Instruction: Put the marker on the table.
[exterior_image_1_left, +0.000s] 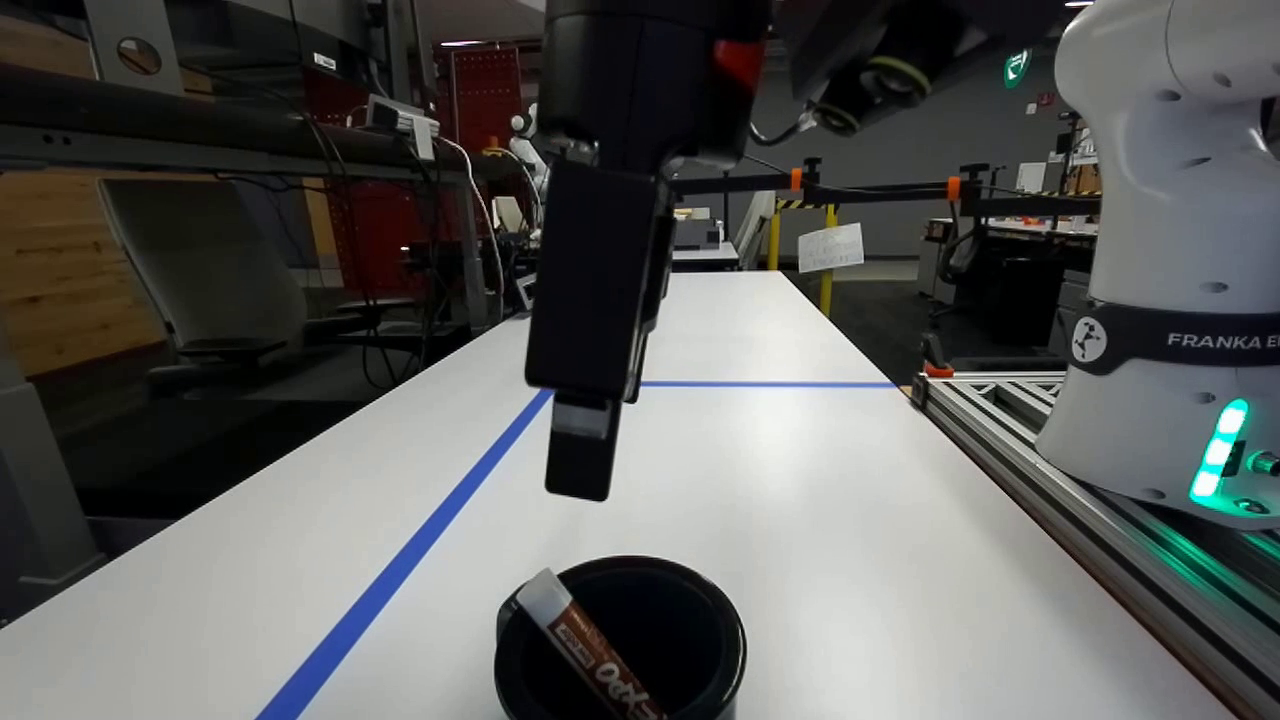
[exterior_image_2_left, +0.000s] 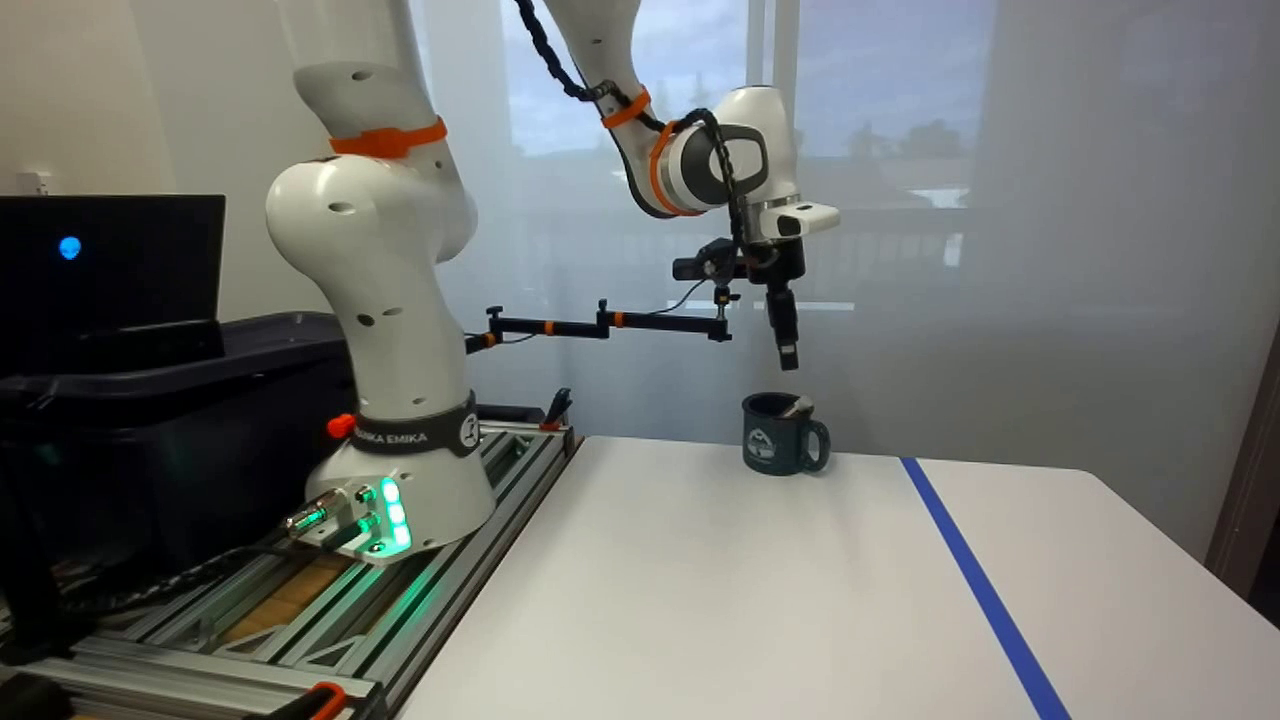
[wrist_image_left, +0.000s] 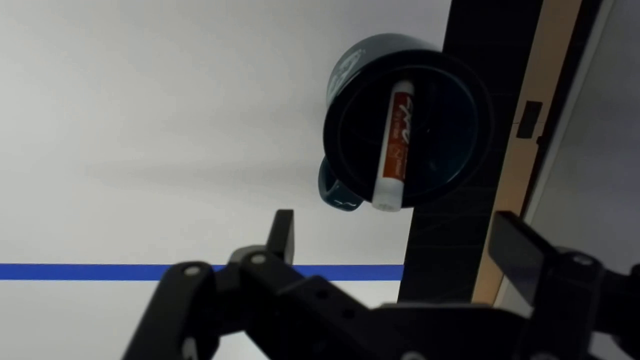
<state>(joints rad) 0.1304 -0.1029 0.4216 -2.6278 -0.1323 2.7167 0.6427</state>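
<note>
The marker (wrist_image_left: 396, 142) has a whitish end and a reddish-brown label. It leans inside a dark mug (wrist_image_left: 345, 75), with its whitish end over the rim near the handle. The marker (exterior_image_1_left: 590, 645) and mug (exterior_image_1_left: 728, 690) also show in an exterior view. In an exterior view only the marker's tip (exterior_image_2_left: 800, 406) shows above the mug (exterior_image_2_left: 772, 458). The mug stands on the white table (exterior_image_2_left: 780, 590) near its end. My gripper (wrist_image_left: 397, 237) is open and empty, its fingers wide apart. In both exterior views the gripper (exterior_image_1_left: 580, 450) (exterior_image_2_left: 788, 355) is above the mug, apart from it.
A blue tape line (exterior_image_1_left: 420, 545) runs along the table and turns a corner. The robot base stands on a metal-railed bench (exterior_image_2_left: 500, 560) beside the table. A window wall (exterior_image_2_left: 1000, 300) lies past the table's end. A camera arm (exterior_image_2_left: 660, 322) stands behind the gripper.
</note>
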